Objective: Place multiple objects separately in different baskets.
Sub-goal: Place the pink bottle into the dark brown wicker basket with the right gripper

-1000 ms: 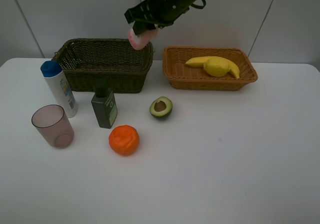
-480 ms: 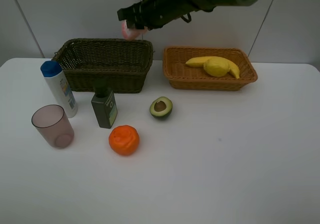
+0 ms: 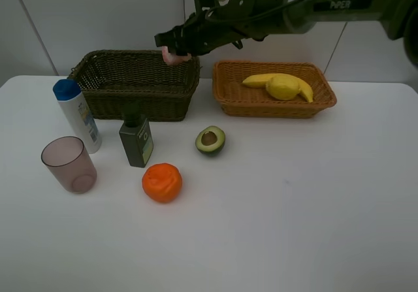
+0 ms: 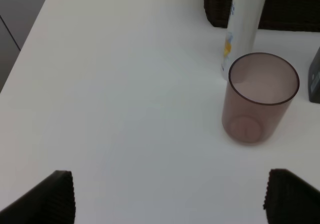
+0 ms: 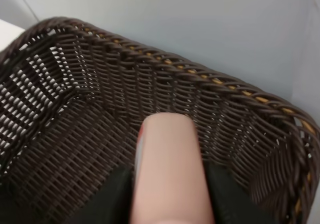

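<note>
Over dark wicker basket (image 5: pixel 65 129): smooth rounded pink bottle (image 5: pixel 167 139) in gripper (image 5: pixel 168 176).

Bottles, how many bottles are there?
3. The white blue-capped bottle stands on the table beside the cup. The dark green square bottle stands in front of the dark basket. The right gripper holds the pink bottle over that basket. I see no others.

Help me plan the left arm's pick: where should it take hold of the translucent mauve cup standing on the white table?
Probably the side wall just below the rim, jaws straddling the translucent mauve cup from its near-left side. It stands upright, round and mouth-up, with the white blue-capped bottle close behind; the open left gripper looks wide enough.
</note>
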You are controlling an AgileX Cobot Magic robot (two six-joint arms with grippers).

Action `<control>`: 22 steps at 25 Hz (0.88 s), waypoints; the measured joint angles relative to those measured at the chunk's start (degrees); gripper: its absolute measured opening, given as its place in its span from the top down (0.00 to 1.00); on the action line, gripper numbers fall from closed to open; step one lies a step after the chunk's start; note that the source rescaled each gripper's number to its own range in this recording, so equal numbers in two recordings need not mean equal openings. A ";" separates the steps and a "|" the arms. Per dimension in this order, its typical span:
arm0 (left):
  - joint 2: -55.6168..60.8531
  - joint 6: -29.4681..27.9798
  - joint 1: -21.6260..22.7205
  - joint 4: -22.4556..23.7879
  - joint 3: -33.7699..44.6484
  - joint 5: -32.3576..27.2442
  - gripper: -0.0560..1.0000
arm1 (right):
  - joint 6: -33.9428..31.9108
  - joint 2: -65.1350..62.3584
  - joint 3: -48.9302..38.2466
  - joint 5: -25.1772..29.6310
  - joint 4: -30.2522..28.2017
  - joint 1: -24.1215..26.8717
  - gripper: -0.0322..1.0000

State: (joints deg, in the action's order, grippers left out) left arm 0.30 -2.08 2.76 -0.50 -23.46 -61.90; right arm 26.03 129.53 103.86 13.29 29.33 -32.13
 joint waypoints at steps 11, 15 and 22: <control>0.00 0.00 0.00 0.00 0.00 0.00 0.00 | 0.05 4.54 3.22 1.63 2.18 0.00 0.97; 0.00 0.00 0.00 0.00 0.00 0.00 0.00 | 0.05 4.83 3.22 2.18 2.18 0.00 0.97; 0.00 0.00 0.00 0.00 0.00 0.00 0.00 | 0.05 4.95 3.22 0.98 2.18 0.00 0.97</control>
State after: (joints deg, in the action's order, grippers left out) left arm 0.30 -2.08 2.76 -0.50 -23.46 -61.90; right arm 26.08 134.48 107.08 14.26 31.51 -32.13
